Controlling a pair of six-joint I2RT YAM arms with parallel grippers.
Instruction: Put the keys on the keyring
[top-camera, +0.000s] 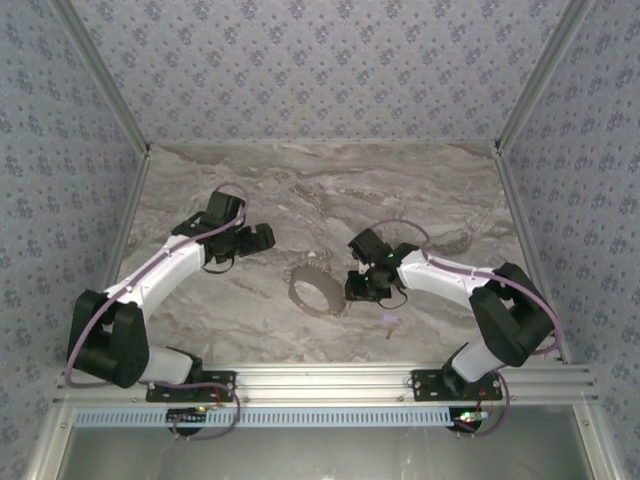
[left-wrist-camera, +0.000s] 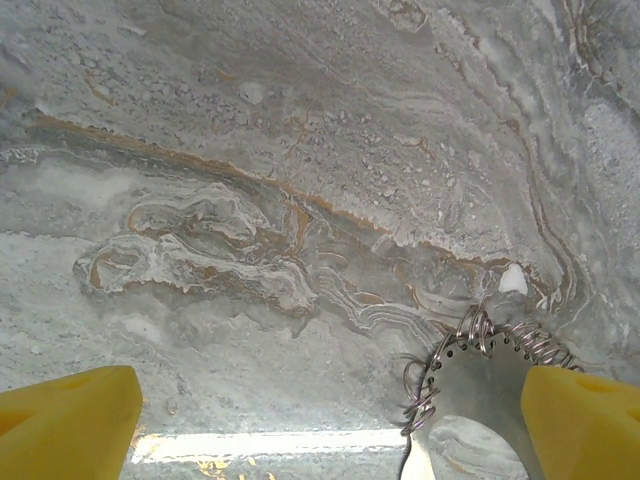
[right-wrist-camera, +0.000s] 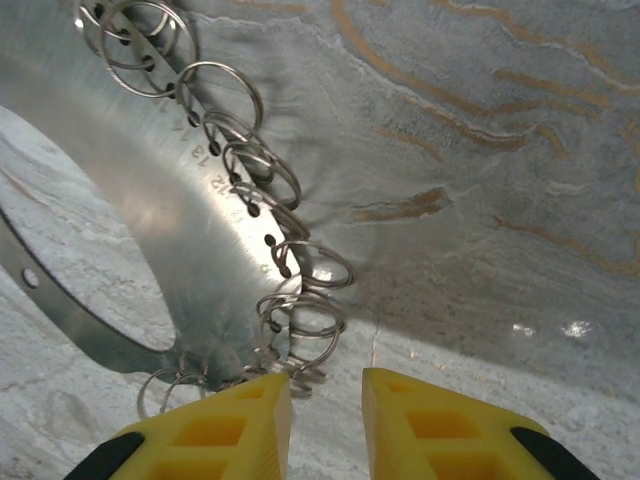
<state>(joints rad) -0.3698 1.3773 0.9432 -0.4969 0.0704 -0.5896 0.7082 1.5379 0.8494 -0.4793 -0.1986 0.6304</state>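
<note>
The keyring (top-camera: 315, 290), a thin grey metal hoop fringed with small wire rings, lies flat on the marble near the middle. My right gripper (top-camera: 358, 285) sits at its right rim. In the right wrist view the yellow jaws (right-wrist-camera: 327, 400) stand narrowly apart with bare marble in the gap, and the left fingertip (right-wrist-camera: 262, 405) touches the hoop's small rings (right-wrist-camera: 300, 330). A tiny lilac-headed key (top-camera: 392, 321) lies on the table just right of and nearer than that gripper. My left gripper (top-camera: 262, 238) hovers wide open to the hoop's far left, with the keyring (left-wrist-camera: 480, 370) by its right finger.
Patterned walls close in the marble table (top-camera: 330, 190) at the left, back and right. An aluminium rail (top-camera: 320, 380) carrying both arm bases runs along the near edge. Open tabletop stretches behind the hoop.
</note>
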